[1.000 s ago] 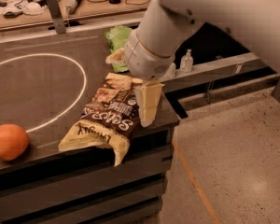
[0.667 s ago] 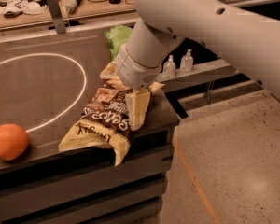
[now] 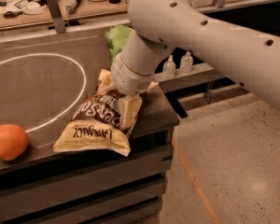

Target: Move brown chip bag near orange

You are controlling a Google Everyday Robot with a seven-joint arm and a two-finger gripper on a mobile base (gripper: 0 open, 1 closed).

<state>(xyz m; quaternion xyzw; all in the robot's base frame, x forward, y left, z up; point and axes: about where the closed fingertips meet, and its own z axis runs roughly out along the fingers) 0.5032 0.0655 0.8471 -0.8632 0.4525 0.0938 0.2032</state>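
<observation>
The brown chip bag [image 3: 97,120] lies flat at the right front of the dark table [image 3: 32,92], its pale end at the front edge. The orange [image 3: 8,141] sits at the table's front left, well apart from the bag. My gripper [image 3: 127,115] is down on the right side of the bag's dark middle, with the thick white arm [image 3: 186,31] reaching in from the upper right. The arm's wrist hides the bag's far end.
A light green bag [image 3: 117,37] lies behind the arm at the back of the table. A white circle [image 3: 60,59] is drawn on the tabletop. Two small bottles [image 3: 177,64] stand on a shelf to the right. The floor [image 3: 233,162] lies right of the table edge.
My gripper has moved left and down, from beside the bag's right edge onto the bag. The bag's front end has shifted a little, and the orange has stayed in place.
</observation>
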